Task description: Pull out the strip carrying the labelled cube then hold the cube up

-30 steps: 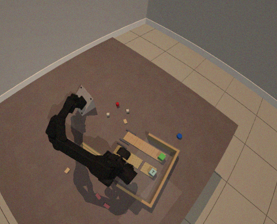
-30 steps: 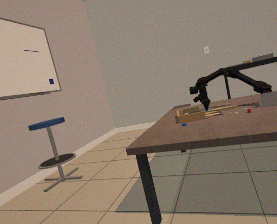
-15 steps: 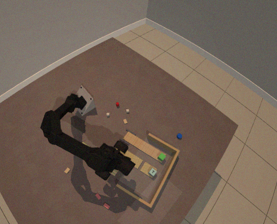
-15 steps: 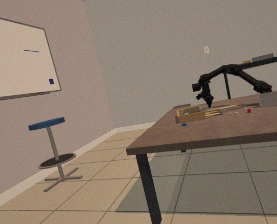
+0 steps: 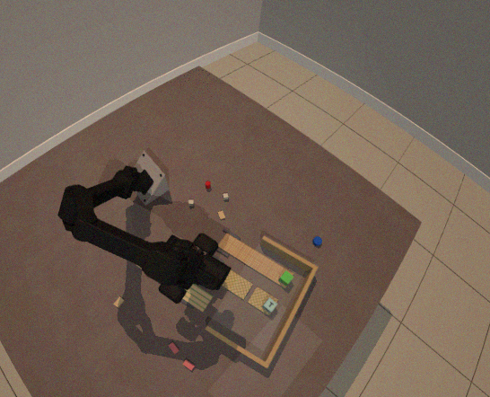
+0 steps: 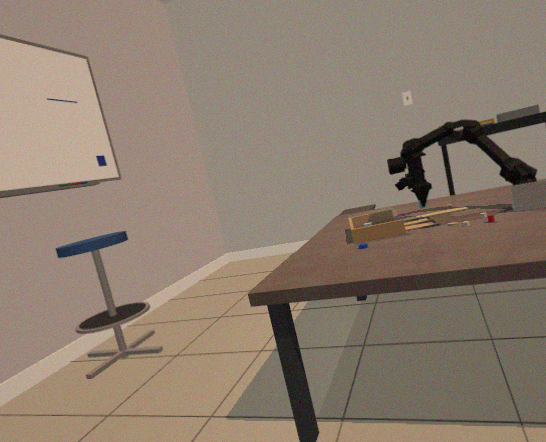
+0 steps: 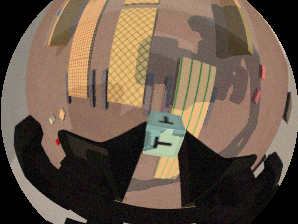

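Note:
My gripper is shut on the pale teal cube marked T, held a little above the table. The green-striped strip lies beneath it, partly hidden by the arm and cube. A cross-hatched yellow strip is parted by a gap from a short piece bearing another pale T cube. An orange strip carries a green cube at its far end. The fingertips are hidden in the top view.
Low wooden walls stand around the far ends of the strips. A blue disc lies outside them. A red cylinder and small pale blocks lie nearer the arm's base. Two red blocks lie to the other side.

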Controlling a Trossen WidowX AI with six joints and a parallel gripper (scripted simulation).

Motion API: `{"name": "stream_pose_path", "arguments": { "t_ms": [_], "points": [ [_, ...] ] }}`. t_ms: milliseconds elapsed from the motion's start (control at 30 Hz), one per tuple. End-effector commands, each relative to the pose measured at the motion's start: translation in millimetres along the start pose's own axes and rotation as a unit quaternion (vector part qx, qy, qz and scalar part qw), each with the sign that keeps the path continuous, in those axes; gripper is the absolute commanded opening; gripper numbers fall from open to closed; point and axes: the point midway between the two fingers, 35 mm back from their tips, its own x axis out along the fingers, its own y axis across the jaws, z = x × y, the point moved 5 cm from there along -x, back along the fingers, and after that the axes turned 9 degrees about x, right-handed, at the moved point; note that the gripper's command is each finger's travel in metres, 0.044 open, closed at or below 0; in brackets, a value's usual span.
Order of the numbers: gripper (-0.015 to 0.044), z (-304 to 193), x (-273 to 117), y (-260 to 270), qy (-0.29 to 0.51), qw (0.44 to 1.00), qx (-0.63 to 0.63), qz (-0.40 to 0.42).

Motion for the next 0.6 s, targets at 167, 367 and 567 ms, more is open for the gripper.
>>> {"name": "stream_pose_path", "arguments": {
  "t_ms": [167, 367, 567],
  "points": [
    [0.0000, -30, -3, 10, -0.003, 1.000, 0.002, 0.003],
    [0.0000, -51, -2, 16, -0.003, 1.000, 0.002, 0.003],
    [0.0000, -67, 0, 21, -0.002, 1.000, 0.002, 0.003]
  ]
}}
